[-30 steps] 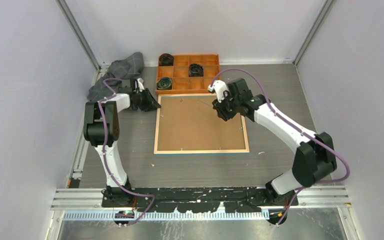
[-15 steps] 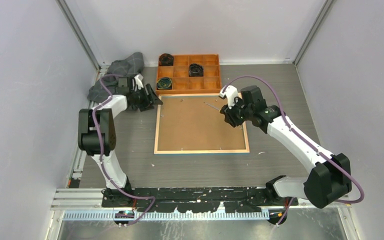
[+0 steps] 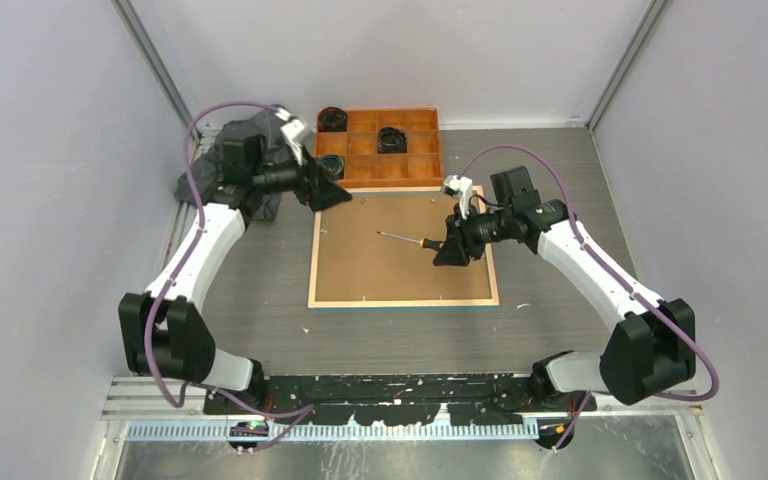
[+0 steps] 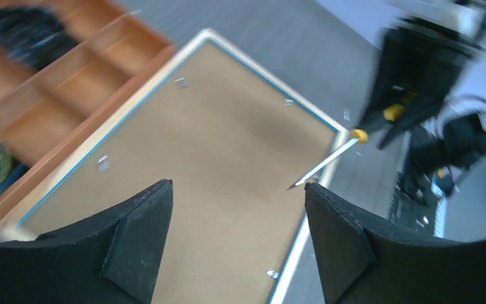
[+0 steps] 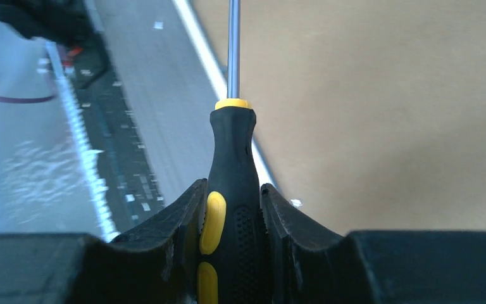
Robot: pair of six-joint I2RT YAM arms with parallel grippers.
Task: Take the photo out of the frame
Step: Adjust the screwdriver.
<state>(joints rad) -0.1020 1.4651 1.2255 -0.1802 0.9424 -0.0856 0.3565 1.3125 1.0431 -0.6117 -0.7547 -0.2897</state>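
The frame (image 3: 312, 262) lies face down on the table, its light wood rim (image 4: 121, 113) around a plain brown backing board (image 3: 390, 270). The photo is hidden beneath that board. My right gripper (image 3: 448, 248) hovers over the frame's right side, shut on the black-and-yellow handle of a screwdriver (image 5: 233, 164). Its steel shaft (image 3: 400, 237) points left across the board. My left gripper (image 3: 338, 195) hangs above the frame's far-left corner, open with nothing between its fingers (image 4: 133, 234). The left wrist view also catches the screwdriver (image 4: 326, 161) and the board (image 4: 215, 158).
An orange compartment tray (image 3: 425, 150) holding black round parts (image 3: 392, 139) stands just behind the frame. A dark grey cloth (image 3: 250, 135) lies at the back left under the left arm. Small metal tabs (image 4: 103, 163) dot the board's edges.
My left arm has lifted and swung right over the frame's far-left corner, and its jaws have opened. My right gripper has turned, so the screwdriver now points left across the board.
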